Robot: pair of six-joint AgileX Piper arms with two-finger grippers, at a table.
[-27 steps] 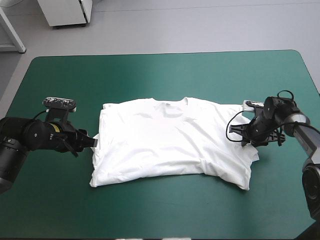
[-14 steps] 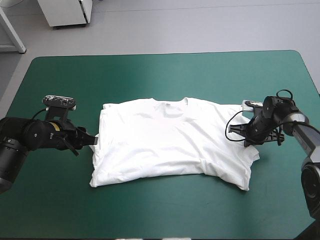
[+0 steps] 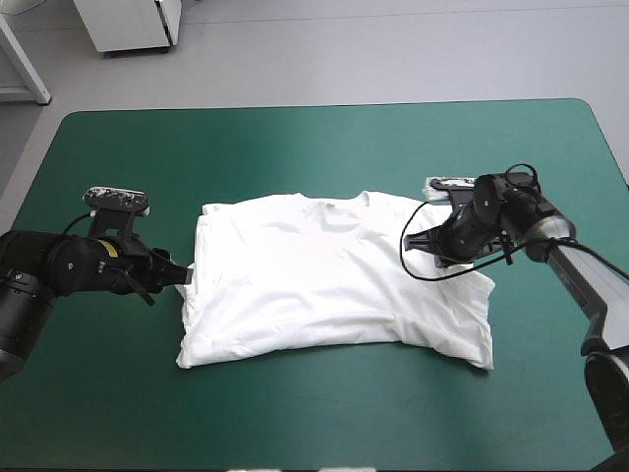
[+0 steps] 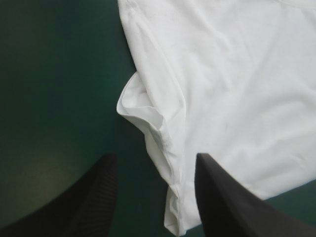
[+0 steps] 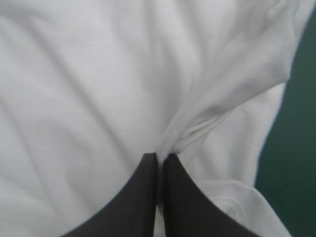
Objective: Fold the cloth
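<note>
The white T-shirt (image 3: 334,280) lies spread on the teal-green cover, collar toward the far edge. My right gripper (image 3: 425,246) is over its right shoulder, shut on the T-shirt; a pinched ridge of cloth (image 5: 197,123) runs out from between its black fingers (image 5: 148,192), and the right sleeve is drawn inward over the body. My left gripper (image 3: 185,278) hovers over the shirt's left edge, open. Its fingers (image 4: 89,197) hang above the shirt's left hem just below the folded sleeve (image 4: 143,111), without gripping.
Bare teal-green cover (image 3: 295,147) surrounds the shirt on all sides, with wide room toward the far edge and the near edge. A white cabinet stands on the floor beyond the table's far left corner.
My right gripper has moved left toward the shirt's middle, dragging the right sleeve and shoulder in with it. The left gripper has stayed at the left hem.
</note>
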